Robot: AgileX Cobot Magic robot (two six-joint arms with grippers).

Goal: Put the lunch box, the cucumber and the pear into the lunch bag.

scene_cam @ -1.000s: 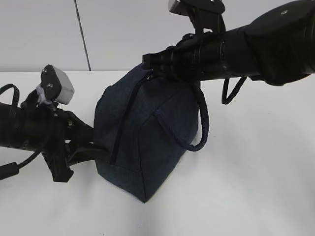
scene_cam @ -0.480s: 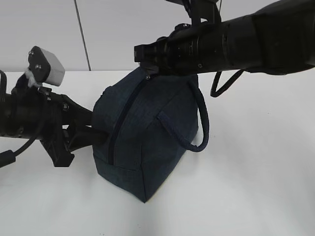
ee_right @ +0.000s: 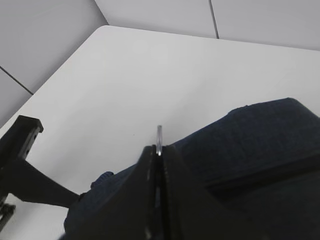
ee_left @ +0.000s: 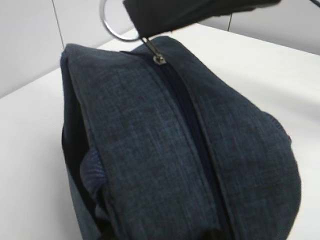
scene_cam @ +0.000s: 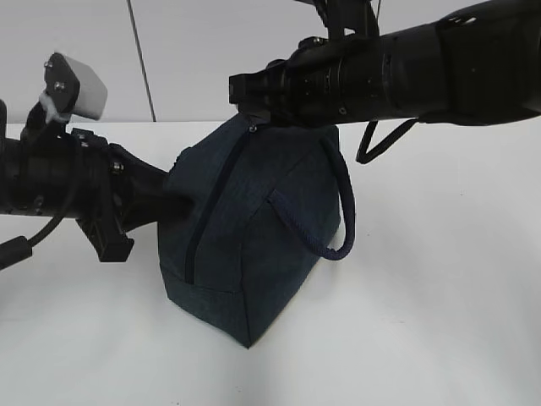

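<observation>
Left hand [scene_cam: 173, 205] higher against lunch bag [scene_cam: 254, 237]

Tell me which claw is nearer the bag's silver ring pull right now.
Right. The right claw is shut on the ring pull at the lunch bag's top; the left claw presses the bag's end, lower down.

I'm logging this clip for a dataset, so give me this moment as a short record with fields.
lunch bag: upright on the white table, zipper looks closed
ring pull: pinched by the right gripper at the bag's top end
left gripper: pressed against the bag's end; partly open
handle: hanging loose on the side
lunch box, cucumber, pear: not visible
</observation>
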